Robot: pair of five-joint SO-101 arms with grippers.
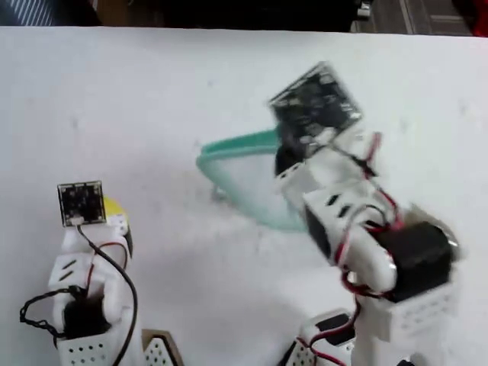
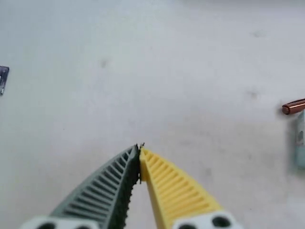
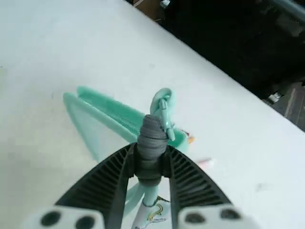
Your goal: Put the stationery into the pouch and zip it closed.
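The teal, translucent pouch (image 1: 238,174) lies mid-table, partly under the right arm. In the right wrist view, my right gripper (image 3: 150,153) is shut on the grey pull strap (image 3: 151,138) of the pouch (image 3: 102,119), and a teal clasp (image 3: 162,102) stands above the strap. Small orange and pink bits (image 3: 189,139) show just beyond the pouch. My left gripper (image 2: 139,160) hovers over bare table at the front left, its grey and yellow fingers pressed together with nothing between them. A copper-coloured pen tip (image 2: 292,107) pokes in at the edge of the left wrist view.
The white table (image 1: 152,99) stretches wide to the back and left. Its far edge meets a dark floor (image 3: 238,43). A small dark item (image 2: 3,79) sits at the edge of the left wrist view. The arm bases stand at the front edge.
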